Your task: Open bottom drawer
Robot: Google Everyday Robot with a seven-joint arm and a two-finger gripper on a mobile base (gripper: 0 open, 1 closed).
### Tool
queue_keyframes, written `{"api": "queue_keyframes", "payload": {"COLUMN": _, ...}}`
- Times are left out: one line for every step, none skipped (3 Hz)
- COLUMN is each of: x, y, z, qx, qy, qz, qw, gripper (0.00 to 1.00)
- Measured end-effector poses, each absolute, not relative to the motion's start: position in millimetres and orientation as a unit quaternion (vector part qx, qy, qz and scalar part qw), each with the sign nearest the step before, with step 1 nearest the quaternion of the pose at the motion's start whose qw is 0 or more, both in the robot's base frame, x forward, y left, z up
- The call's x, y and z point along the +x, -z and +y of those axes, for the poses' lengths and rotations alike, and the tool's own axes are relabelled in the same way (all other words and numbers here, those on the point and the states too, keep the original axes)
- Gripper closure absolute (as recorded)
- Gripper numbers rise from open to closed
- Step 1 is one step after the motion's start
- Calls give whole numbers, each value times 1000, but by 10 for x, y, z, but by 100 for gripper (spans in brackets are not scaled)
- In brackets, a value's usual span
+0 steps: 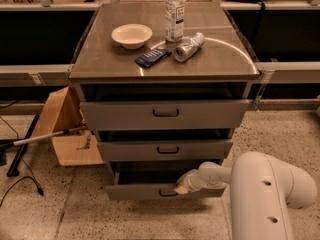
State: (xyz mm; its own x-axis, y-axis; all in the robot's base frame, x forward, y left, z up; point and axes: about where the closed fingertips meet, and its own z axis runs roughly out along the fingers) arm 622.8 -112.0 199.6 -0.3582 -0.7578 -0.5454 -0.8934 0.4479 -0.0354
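The bottom drawer (135, 191) is the lowest and narrowest grey front of the cabinet, with a small black loop handle (167, 193). It stands pulled out a little, with a dark gap above its front panel. My gripper (182, 186) is at the drawer's top edge, just right of and above the handle, at the end of my white arm (260, 184) that comes in from the lower right. The mid-sized drawer (165, 149) and the widest top drawer (165, 114) sit above it.
On the cabinet top (100, 54) are a white bowl (131, 35), a water bottle (174, 13), a can lying on its side (189, 47) and a dark blue packet (153, 57). A cardboard box (65, 129) and a stick (45, 136) are on the floor at left. A cable (20, 184) lies at far left.
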Motion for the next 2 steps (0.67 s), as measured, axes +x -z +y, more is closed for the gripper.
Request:
{"api": "queue_keyframes", "payload": {"x": 6122, "y": -1998, "z": -1130, "qx": -510, "qy": -138, "qz": 812, "qw": 251, "gripper": 100}}
{"api": "queue_keyframes", "payload": {"x": 6122, "y": -1998, "z": -1130, "qx": -510, "qy": -138, "qz": 812, "qw": 251, "gripper": 82}}
